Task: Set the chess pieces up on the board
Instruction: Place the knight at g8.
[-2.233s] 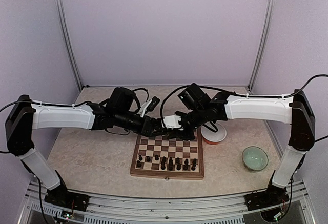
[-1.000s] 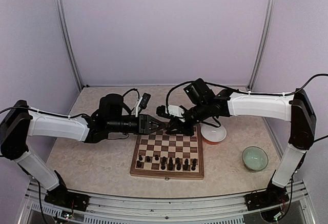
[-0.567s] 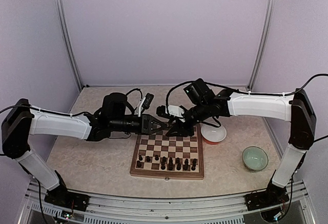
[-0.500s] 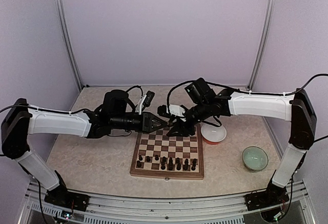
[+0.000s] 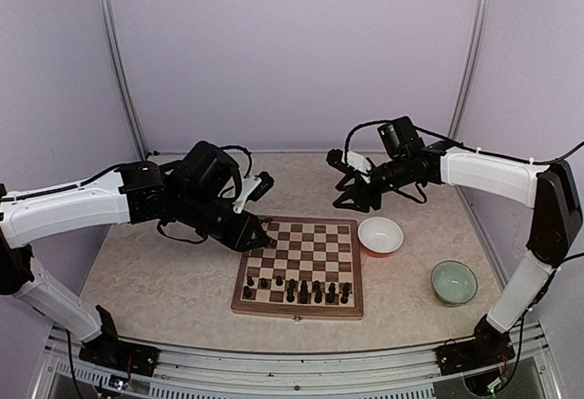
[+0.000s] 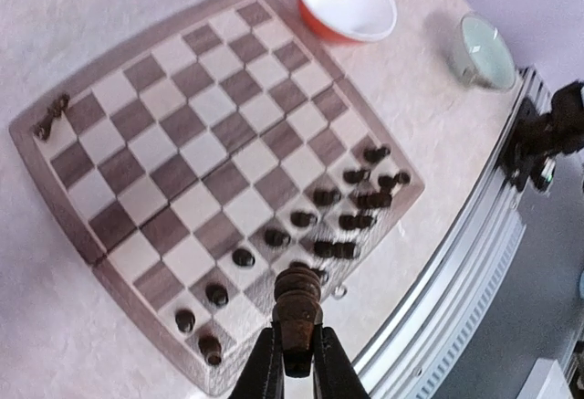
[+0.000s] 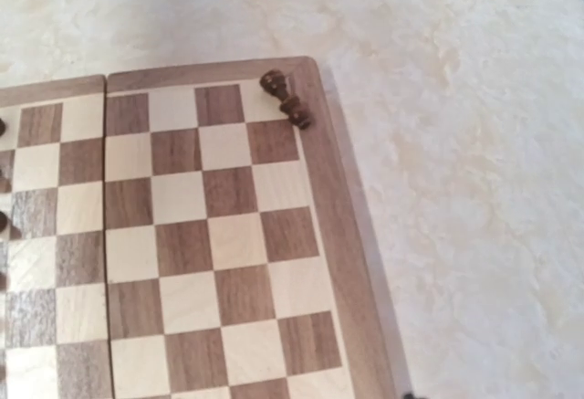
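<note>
Now | L jaws pinch turned dark-wood piece (image 6: 297,312) | R jaws apart, empty | checkered wood board (image 6: 214,152)

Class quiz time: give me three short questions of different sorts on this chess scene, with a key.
1. True or false: the left gripper is empty.
2. Where on the board do the upright chess pieces stand? A: the rows at its near edge. B: the rows at its far edge. C: the centre.
3. How many bowls sit to the right of the board?
Key: 1 false, it is shut on a dark chess piece. 2 A. 3 two, a white bowl and a green bowl.
</note>
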Available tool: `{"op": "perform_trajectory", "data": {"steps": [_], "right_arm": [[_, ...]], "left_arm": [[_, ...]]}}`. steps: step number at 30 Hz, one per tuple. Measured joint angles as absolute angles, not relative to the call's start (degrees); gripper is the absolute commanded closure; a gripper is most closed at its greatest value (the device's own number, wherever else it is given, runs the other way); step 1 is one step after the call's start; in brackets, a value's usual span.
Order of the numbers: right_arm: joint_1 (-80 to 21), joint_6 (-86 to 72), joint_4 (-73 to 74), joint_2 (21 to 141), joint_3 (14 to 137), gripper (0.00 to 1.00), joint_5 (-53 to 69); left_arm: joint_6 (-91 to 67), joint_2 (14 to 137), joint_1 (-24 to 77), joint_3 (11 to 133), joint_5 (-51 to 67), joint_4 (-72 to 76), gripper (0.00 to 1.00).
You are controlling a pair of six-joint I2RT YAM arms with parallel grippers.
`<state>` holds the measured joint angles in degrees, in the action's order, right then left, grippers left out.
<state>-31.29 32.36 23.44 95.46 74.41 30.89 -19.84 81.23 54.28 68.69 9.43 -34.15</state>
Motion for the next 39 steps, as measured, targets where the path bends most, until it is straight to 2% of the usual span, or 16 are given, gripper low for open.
{"op": "perform_trajectory", "data": {"steps": [9, 19, 39], "right_arm": [[-31.29, 33.43, 23.66, 95.46, 74.08, 0.49, 30.85], [-31.29, 33.91, 23.99, 95.46, 74.06, 0.49, 30.89], [-31.29, 34.96, 24.32, 95.48, 73.49, 0.49, 31.05]], "left_arm": [[-19.73, 83.90, 59.20, 67.92, 6.81, -46.19, 0.88], [-18.20, 95.59, 62.59, 71.92, 3.86, -50.35, 0.88], [-16.25, 102.30, 63.11, 76.44, -1.26, -54.52, 0.87]]}}
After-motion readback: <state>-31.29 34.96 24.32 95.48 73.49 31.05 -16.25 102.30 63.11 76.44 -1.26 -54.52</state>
